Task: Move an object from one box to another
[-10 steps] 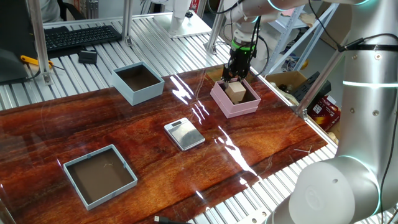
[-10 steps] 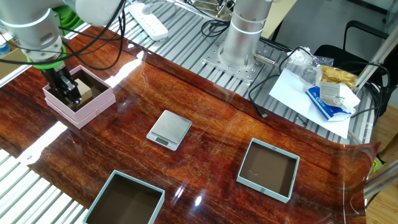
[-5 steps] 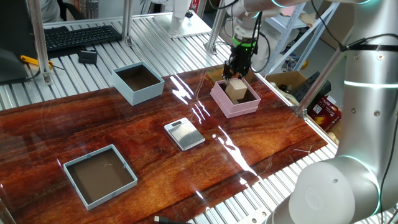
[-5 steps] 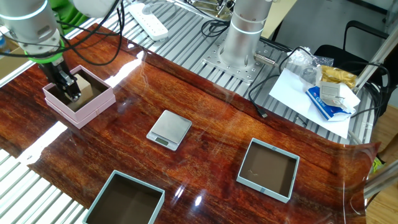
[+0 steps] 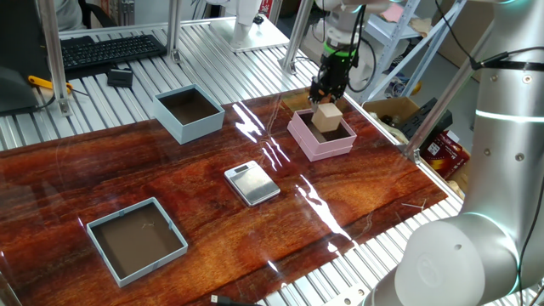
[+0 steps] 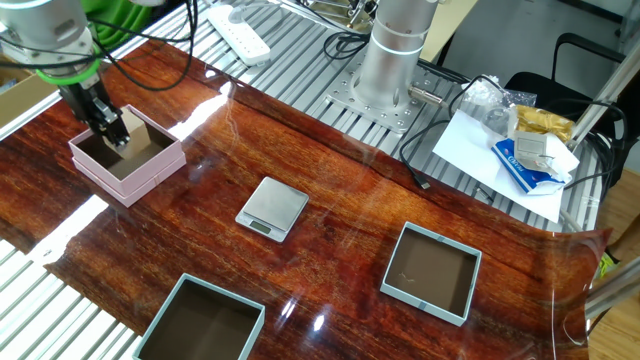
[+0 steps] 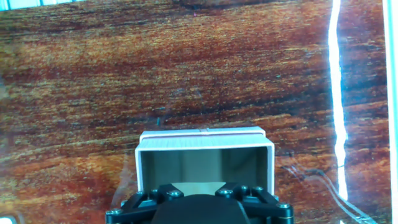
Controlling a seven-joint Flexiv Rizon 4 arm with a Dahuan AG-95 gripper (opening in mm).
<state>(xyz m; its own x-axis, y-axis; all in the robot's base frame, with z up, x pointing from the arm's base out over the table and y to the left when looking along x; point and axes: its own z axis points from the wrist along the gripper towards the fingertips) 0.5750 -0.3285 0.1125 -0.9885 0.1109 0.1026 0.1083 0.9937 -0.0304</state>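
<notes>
My gripper (image 5: 326, 99) is shut on the object (image 5: 328, 117), a small light tan cube that hangs just above the pink box (image 5: 299, 136) at the table's far right. In the other fixed view the gripper (image 6: 111, 128) holds the cube (image 6: 119, 130) over the pink box (image 6: 130, 185), whose dark inside shows below. In the hand view the cube (image 7: 196, 187) sits between the jaws, with the pink box's rim (image 7: 204, 144) beneath. The tall light blue box (image 5: 174, 123) stands far left of the pink one and shows again as the blue box (image 6: 165, 318).
A flat silver scale (image 5: 252, 183) lies mid-table. A wider, shallow grey-blue tray (image 5: 174, 248) sits at the front left. A keyboard (image 5: 106, 47) and metal posts stand behind the table. Papers and cables (image 6: 510, 140) lie near the robot base.
The gripper has risen with the cube, lifting it from inside the pink box to just above its rim.
</notes>
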